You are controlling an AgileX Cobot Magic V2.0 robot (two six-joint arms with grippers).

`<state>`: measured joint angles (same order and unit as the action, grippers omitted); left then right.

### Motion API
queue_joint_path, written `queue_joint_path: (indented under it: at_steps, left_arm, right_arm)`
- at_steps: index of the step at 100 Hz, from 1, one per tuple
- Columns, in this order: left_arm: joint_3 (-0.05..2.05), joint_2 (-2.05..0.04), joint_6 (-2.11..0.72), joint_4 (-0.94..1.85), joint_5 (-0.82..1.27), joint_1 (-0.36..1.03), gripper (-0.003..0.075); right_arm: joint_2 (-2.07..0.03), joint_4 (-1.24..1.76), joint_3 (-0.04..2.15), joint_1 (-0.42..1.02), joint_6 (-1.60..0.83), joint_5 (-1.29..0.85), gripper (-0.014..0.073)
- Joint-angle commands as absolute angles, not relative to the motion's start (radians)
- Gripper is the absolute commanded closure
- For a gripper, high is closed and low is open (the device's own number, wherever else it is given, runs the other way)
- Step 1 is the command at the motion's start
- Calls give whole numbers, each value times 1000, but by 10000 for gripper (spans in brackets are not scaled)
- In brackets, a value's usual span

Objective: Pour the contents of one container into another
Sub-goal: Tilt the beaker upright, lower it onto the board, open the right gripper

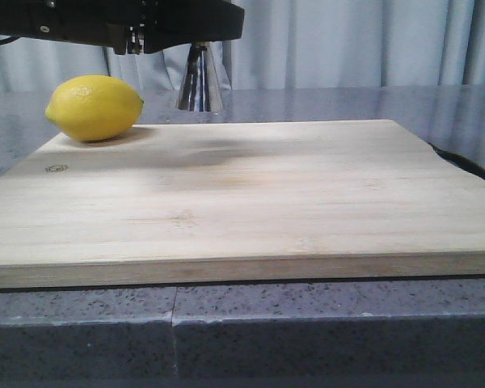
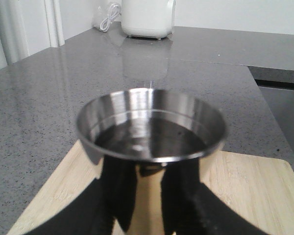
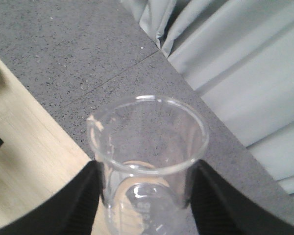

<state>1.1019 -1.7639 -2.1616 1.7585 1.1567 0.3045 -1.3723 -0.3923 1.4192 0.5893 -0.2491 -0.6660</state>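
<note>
two sets of fingers, both loaded. my left fingers (image 2: 147,205) are clamped on the steel jigger (image 2: 151,128), one dark pad pressed to each side of its body below the upper cone; the lower half of the jigger runs out of my left wrist view, so its waist is hidden there. inside the upper cone there's a dark, glossy surface, liquid by the look of it, though reflections make the level hard to read. in the front view only the jigger's lower cone (image 1: 200,81) shows, hanging clear above the far edge of the cutting board (image 1: 250,202); my left arm (image 1: 113,23) covers the rest and is itself cropped by the frame's top. my right fingers (image 3: 144,196) grip the clear glass beaker (image 3: 149,161), pads on either side of its wall, rim up with the little spout (image 3: 92,121) turned toward the board. its base is cut off, and i can't make out any liquid in it. the beaker and my right arm don't appear in the front view at all. a lemon (image 1: 94,107) sits on the board's far left corner. grey speckled counter (image 1: 323,331) under everything, pale curtain (image 3: 245,63) behind.
</note>
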Motion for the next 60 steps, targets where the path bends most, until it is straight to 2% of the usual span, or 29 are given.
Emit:
queue_joint_path:
  at_steps: [1, 26, 60]
  left_arm:
    - [1130, -1713, -2154, 1850, 1256, 313, 542]
    - [1130, -1713, -2154, 1850, 1256, 313, 542]
    - [1130, -1713, -2154, 1850, 1256, 313, 542]
  right_arm:
    - [-1274, -319, 1358, 528, -232, -509, 283]
    - [-1111, -102, 1005, 391, -228, -182, 283]
    - [-1082, 98, 575, 379, -223, 380, 283]
